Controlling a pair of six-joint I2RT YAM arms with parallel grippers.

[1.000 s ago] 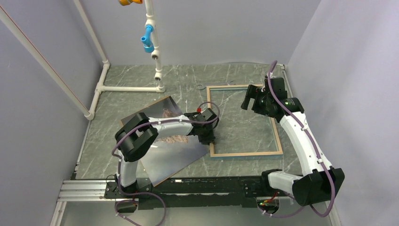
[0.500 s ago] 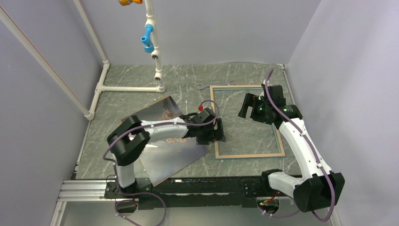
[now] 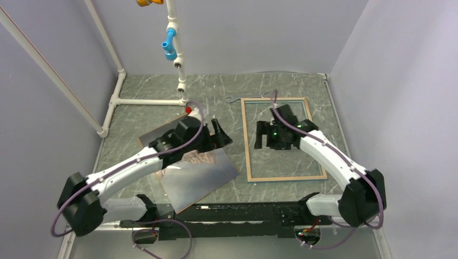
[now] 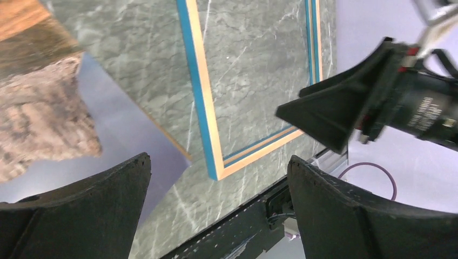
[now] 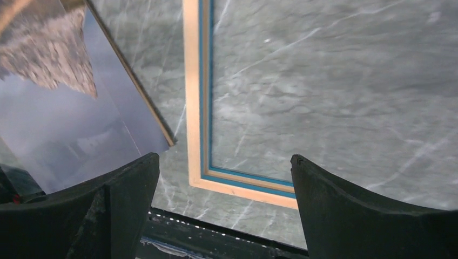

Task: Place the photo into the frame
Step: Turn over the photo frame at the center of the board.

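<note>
Now left tool (image 3: 221, 135) hovers by photo (image 3: 205, 170), right tool (image 3: 260, 136) above frame (image 3: 286, 176).

The white-shelled, black-jointed left arm (image 3: 124, 170) and its matching right arm (image 3: 332, 156) each trailed a mauve cable (image 3: 53, 224); a small green lamp (image 3: 274, 129) glowed on the right wrist.

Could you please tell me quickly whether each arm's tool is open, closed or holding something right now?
Left tool: open, holding nothing.
Right tool: open, holding nothing.
</note>
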